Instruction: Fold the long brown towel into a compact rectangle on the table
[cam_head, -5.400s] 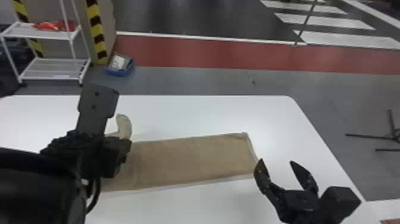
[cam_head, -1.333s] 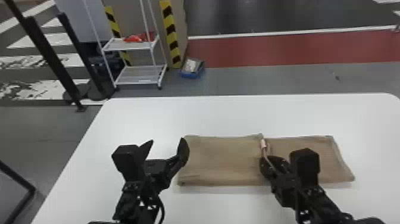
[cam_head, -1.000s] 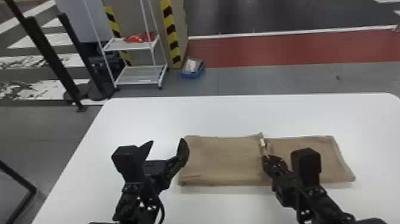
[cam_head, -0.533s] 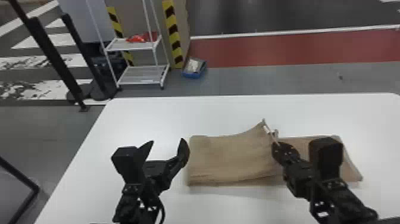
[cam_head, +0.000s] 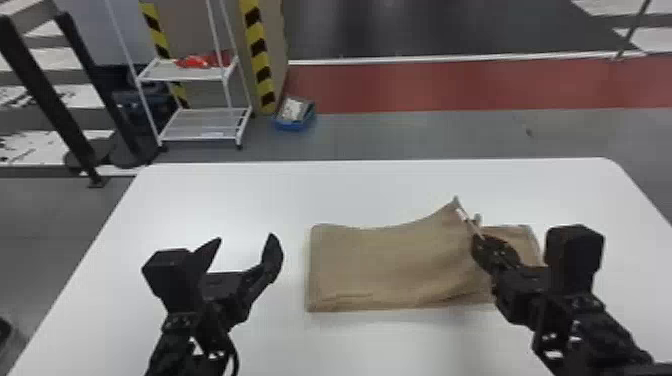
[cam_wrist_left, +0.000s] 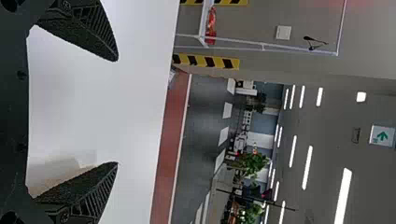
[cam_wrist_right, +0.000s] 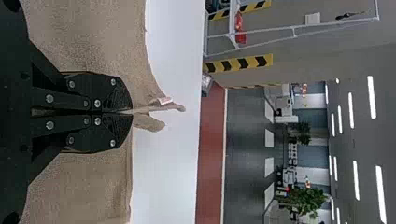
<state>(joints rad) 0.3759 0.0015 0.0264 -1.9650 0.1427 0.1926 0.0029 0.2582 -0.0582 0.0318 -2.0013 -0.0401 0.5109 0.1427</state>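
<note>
Pulling the upper layer out rightward appears to be the step. The black two-fingered right tool (cam_head: 476, 243) is clamped on a raised edge of the long brown cloth towel (cam_head: 385, 265), which lies on the smooth white worktop (cam_head: 225, 200), stretching to both sides of that tool. The black two-fingered left tool (cam_head: 244, 241) is spread and empty, beside the towel's left end. Draw the edge low and level, parallel to the layer beneath; the far corner could skew. Lower it fully before releasing.

Right gripper (cam_wrist_right: 132, 112) closed on brown towel (cam_wrist_right: 93, 42), white table (cam_wrist_right: 170, 140) beyond, red floor strip (cam_wrist_right: 211, 154)
</note>
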